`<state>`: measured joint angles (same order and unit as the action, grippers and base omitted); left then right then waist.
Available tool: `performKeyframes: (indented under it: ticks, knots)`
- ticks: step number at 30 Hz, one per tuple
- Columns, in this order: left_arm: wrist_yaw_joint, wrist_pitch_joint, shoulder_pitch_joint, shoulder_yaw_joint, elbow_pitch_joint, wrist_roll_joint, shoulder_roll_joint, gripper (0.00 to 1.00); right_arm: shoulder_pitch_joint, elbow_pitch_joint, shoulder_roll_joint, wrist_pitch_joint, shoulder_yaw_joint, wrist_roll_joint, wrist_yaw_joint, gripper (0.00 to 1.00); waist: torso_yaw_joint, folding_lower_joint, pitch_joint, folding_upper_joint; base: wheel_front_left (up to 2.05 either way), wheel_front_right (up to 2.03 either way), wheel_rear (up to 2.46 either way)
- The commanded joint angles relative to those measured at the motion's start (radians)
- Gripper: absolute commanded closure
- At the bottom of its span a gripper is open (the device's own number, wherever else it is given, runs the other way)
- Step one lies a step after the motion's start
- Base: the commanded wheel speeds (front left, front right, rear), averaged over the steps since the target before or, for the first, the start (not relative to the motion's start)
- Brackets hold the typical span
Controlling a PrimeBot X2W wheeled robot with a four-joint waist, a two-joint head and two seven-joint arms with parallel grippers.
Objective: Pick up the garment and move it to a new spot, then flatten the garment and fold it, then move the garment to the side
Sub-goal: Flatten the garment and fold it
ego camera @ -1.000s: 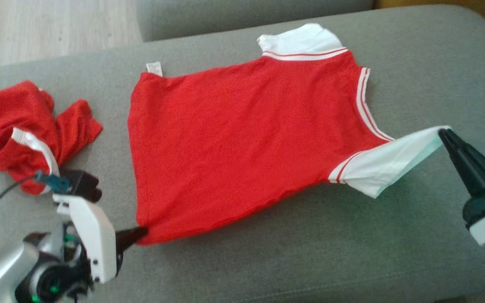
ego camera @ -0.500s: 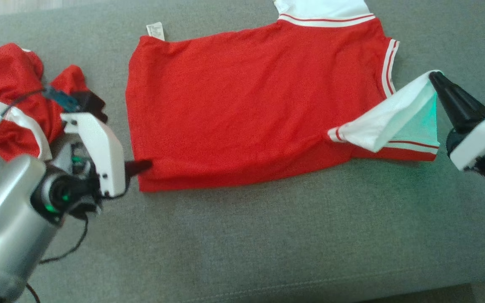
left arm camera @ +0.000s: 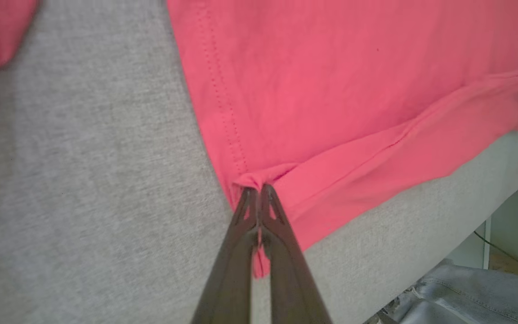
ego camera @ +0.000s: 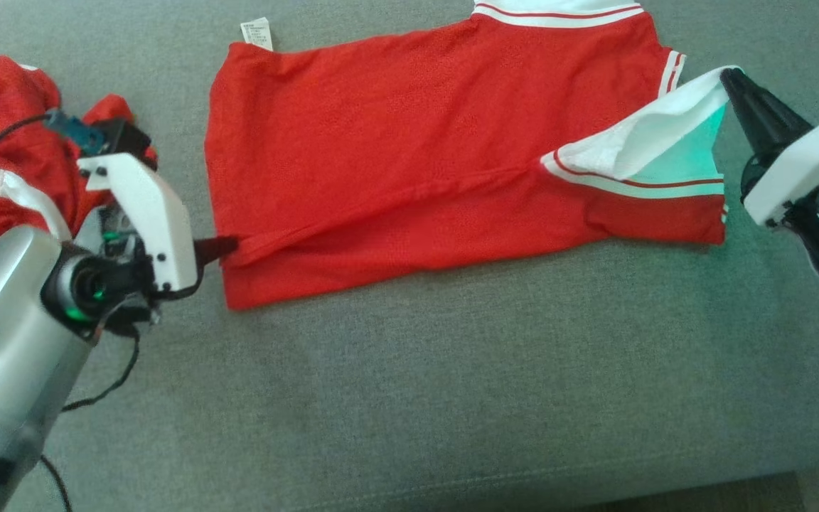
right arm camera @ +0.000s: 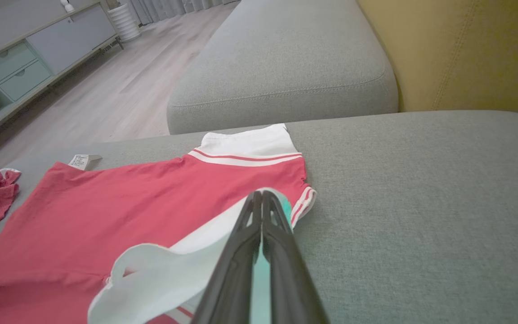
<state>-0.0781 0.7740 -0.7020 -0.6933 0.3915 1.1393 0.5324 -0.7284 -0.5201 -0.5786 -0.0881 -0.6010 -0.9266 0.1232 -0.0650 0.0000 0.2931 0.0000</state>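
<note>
The garment is a red shirt with white, red-striped sleeves, spread on the grey sofa cushion. Its near long edge is lifted and turned over towards the far side, leaving a crease along the body. My left gripper is shut on the hem corner at the left; the left wrist view has the red cloth bunched between the fingertips of the left gripper. My right gripper is shut on the white sleeve, holding it up. In the right wrist view the right gripper pinches the white sleeve.
A second red garment lies crumpled at the far left of the cushion. Another grey cushion and a yellow backrest stand beyond. Wooden floor and a low cabinet lie past the sofa. A black cable hangs by my left arm.
Both grippers have carried the near edge of the garment away from me, folding it over the body; the sleeve has come down and a crease has formed. The head view has tilted down.
</note>
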Motion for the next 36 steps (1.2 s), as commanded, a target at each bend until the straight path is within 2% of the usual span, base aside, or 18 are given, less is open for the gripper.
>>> performKeyframes:
  ticks: [1, 3, 4, 5, 6, 12, 13, 15, 20, 26, 29, 31, 33, 36]
  knots:
    - [0.002, -0.009, -0.066, 0.057, -0.02, -0.004, 0.033, 1.0, -0.019, 0.01, -0.014, 0.013, -0.006, -0.011, 0.008, 1.0, 0.001, 0.0, 0.003, 0.0, 0.0, 0.0, 0.0]
    - [0.003, -0.017, -0.073, 0.053, -0.006, -0.008, 0.02, 0.98, -0.042, -0.023, -0.006, 0.025, -0.034, -0.02, 0.008, 1.0, 0.001, 0.0, 0.006, 0.0, 0.0, 0.0, 0.0]
    - [0.004, -0.028, -0.076, 0.055, 0.0, -0.01, 0.014, 0.61, -0.052, -0.038, -0.001, 0.034, -0.048, -0.023, 0.008, 0.92, 0.001, 0.0, 0.007, 0.0, 0.0, 0.0, 0.0]
    - [0.006, -0.042, -0.079, 0.06, 0.007, -0.01, 0.007, 0.08, -0.06, -0.052, 0.004, 0.045, -0.06, -0.027, 0.008, 0.53, 0.001, 0.0, 0.007, 0.0, 0.0, 0.0, 0.0]
    - [0.008, -0.056, -0.08, 0.065, 0.013, -0.009, 0.001, 0.0, -0.066, -0.067, 0.009, 0.059, -0.068, -0.032, 0.008, 0.0, 0.001, 0.0, 0.005, 0.0, 0.0, 0.0, 0.0]
    - [0.028, -0.187, -0.063, 0.1, 0.017, -0.027, -0.007, 0.0, -0.067, -0.123, 0.021, 0.227, -0.084, -0.04, 0.008, 0.0, 0.004, 0.0, -0.041, 0.0, 0.0, 0.0, 0.0]
    - [0.029, -0.259, -0.041, 0.112, -0.004, -0.053, 0.002, 0.0, -0.048, -0.117, 0.019, 0.29, -0.08, -0.039, 0.008, 0.0, 0.005, 0.0, -0.066, 0.0, 0.0, 0.0, 0.0]
    - [0.02, -0.354, -0.007, 0.128, -0.035, -0.084, 0.008, 0.0, -0.016, -0.099, 0.021, 0.326, -0.069, -0.036, 0.008, 0.0, 0.005, 0.0, -0.092, 0.0, 0.0, 0.0, 0.0]
    - [-0.044, -0.645, 0.126, 0.166, -0.151, -0.189, 0.003, 0.0, 0.095, -0.056, 0.031, 0.349, 0.014, 0.031, 0.008, 0.0, 0.006, 0.0, -0.144, 0.0, 0.0, 0.0, 0.0]
    - [-0.154, -0.936, 0.322, 0.164, -0.222, -0.321, -0.025, 0.0, 0.287, -0.038, 0.123, 0.35, 0.179, 0.149, 0.008, 0.0, 0.005, 0.0, -0.177, 0.0, 0.0, 0.0, 0.0]
    - [-0.21, -0.996, 0.403, 0.151, -0.219, -0.369, -0.045, 0.0, 0.339, -0.063, 0.17, 0.345, 0.223, 0.185, 0.008, 0.0, 0.0, 0.0, -0.176, 0.0, 0.0, 0.0, 0.0]
    - [-0.229, -1.003, 0.443, 0.136, -0.214, -0.371, -0.074, 0.0, 0.346, -0.091, 0.191, 0.321, 0.247, 0.207, 0.008, 0.0, 0.0, 0.0, -0.168, 0.0, 0.0, 0.0, 0.0]
    - [-0.237, -0.996, 0.455, 0.104, -0.193, -0.388, -0.093, 0.0, 0.337, -0.121, 0.213, 0.29, 0.272, 0.22, 0.008, 0.0, 0.004, 0.0, -0.159, 0.0, 0.0, 0.0, 0.0]
    - [-0.219, -0.967, 0.431, 0.058, -0.141, -0.398, -0.128, 0.0, 0.306, -0.177, 0.247, 0.225, 0.306, 0.226, 0.008, 0.0, 0.012, 0.0, -0.144, 0.0, 0.0, 0.0, 0.0]
